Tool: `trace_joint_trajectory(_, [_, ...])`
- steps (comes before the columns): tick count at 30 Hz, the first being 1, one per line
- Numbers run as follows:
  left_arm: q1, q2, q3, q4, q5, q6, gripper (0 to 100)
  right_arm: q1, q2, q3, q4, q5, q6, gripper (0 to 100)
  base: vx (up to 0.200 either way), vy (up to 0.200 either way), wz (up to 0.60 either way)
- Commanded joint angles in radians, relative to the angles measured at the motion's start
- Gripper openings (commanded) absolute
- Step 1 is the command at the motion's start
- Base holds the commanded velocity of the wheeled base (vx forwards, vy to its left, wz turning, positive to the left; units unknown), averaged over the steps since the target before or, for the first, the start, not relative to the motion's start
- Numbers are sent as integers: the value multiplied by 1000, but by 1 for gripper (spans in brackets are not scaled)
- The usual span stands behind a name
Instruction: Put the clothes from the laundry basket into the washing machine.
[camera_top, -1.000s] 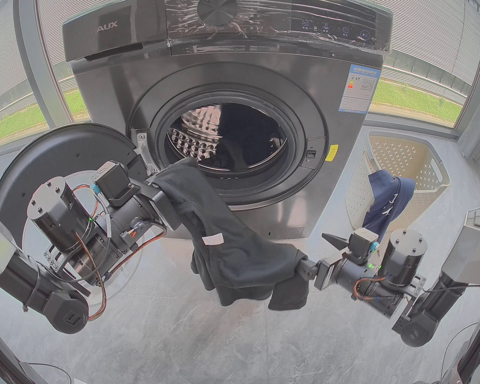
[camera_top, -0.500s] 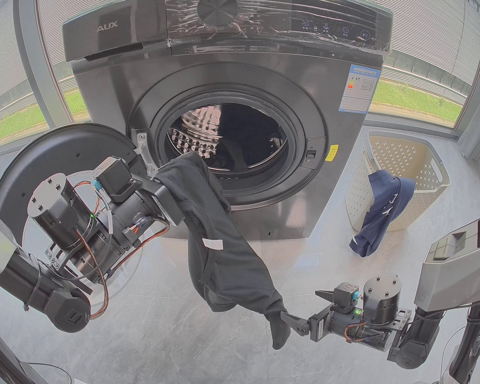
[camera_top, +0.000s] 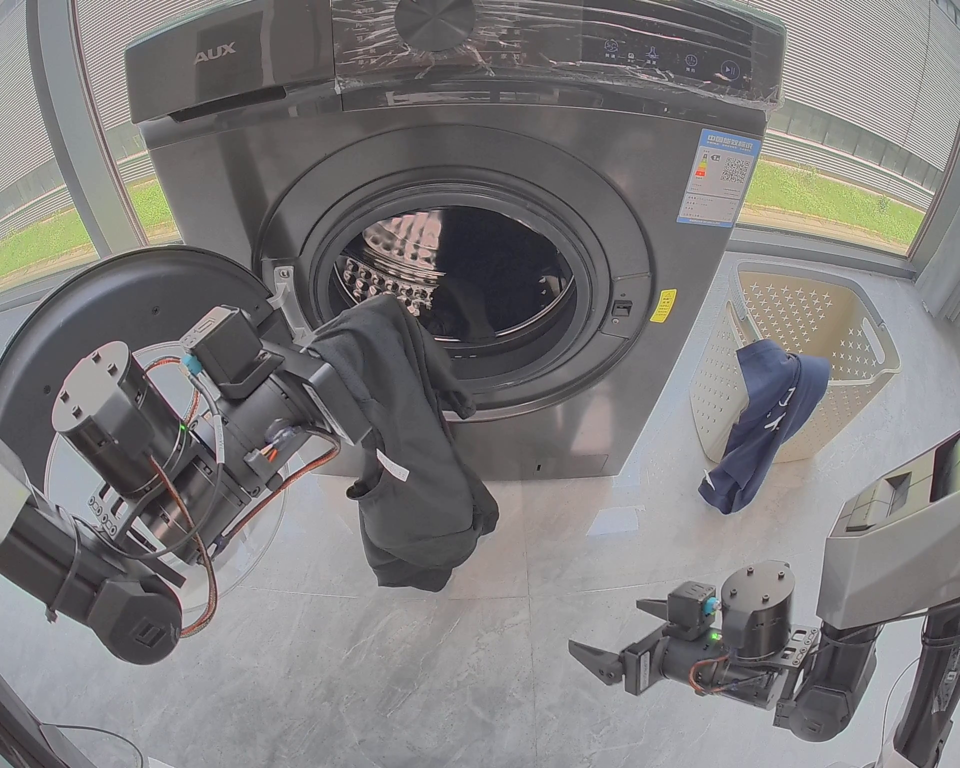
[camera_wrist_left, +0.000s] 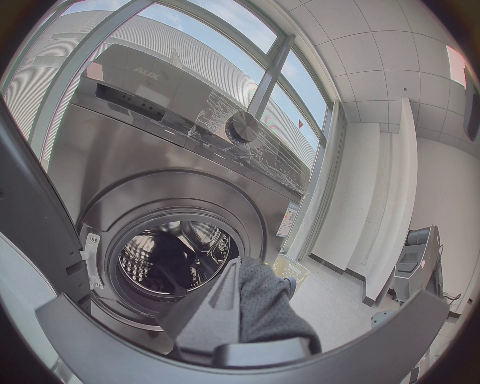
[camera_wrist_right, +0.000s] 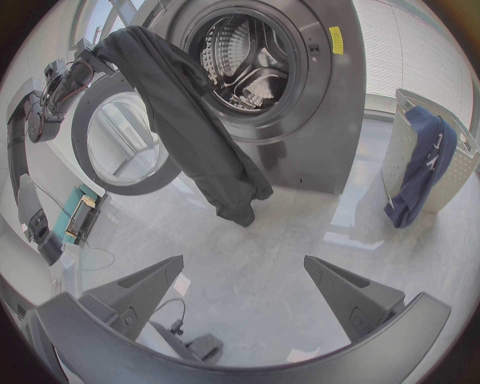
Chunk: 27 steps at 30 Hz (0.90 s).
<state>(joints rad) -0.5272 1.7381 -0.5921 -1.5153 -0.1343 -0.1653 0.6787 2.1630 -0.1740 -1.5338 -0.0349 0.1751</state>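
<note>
Grey stone floor (camera_top: 480, 660) lies before the washing machine (camera_top: 620, 420), its door (camera_top: 110, 300) swung wide. The left pincer (camera_top: 345, 390) pinches a dark garment (camera_top: 415, 460) that hangs by the opening. The right pincer (camera_top: 606, 625) sits low over the floor, spread. A navy garment (camera_top: 765, 420) drapes over the laundry basket (camera_top: 820, 310). Left wrist view: dark cloth clamped, drum (camera_wrist_left: 200, 245) ahead. Right wrist view: fingers (camera_wrist_right: 350, 295) wide apart above the floor.

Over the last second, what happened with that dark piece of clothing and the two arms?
The right gripper drew away from the dark garment at its lower end and dropped back toward the floor, open. The garment swung back and now hangs from the left gripper alone, before the washing machine. The left gripper, the blue garment over the basket rim and the machine stayed put.
</note>
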Motion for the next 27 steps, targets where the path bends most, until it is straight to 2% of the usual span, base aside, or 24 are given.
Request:
trace_joint_trajectory(1, [-20, -5, 5, 0, -1, 1, 0, 28, 32, -183, 11, -3, -11, 100, 0, 0, 0])
trace_joint_trajectory(6, [-42, -6, 2, -3, -1, 3, 0, 64, 101, -354, 0, 1, -13, 100, 0, 0, 0])
trace_joint_trajectory(10, [-53, -8, -3, -5, 1, 3, 0, 67, 121, -481, 12, 13, -45, 100, 0, 0, 0])
trace_joint_trajectory(14, [-53, -32, -8, 4, 2, 3, 0, 78, 155, -568, 17, 58, -68, 100, 0, 0, 0])
trace_joint_trajectory(22, [-53, -49, -15, 6, 2, 3, 0, 99, 204, -713, 64, 59, -82, 100, 0, 0, 0])
trace_joint_trajectory(23, [-53, -51, -17, 6, 1, 3, 0, 94, 224, -756, 67, 61, -91, 100, 0, 0, 0])
trace_joint_trajectory(25, [-53, -51, -17, 6, 2, 3, 0, 94, 225, -759, 67, 61, -92, 100, 0, 0, 0])
trace_joint_trajectory(26, [-54, -60, -15, 6, 1, 3, 0, 88, 250, -815, 83, 61, -101, 100, 0, 0, 0])
trace_joint_trajectory(27, [-54, -60, -15, 6, 1, 3, 0, 87, 253, -829, 90, 63, -106, 100, 0, 0, 0])
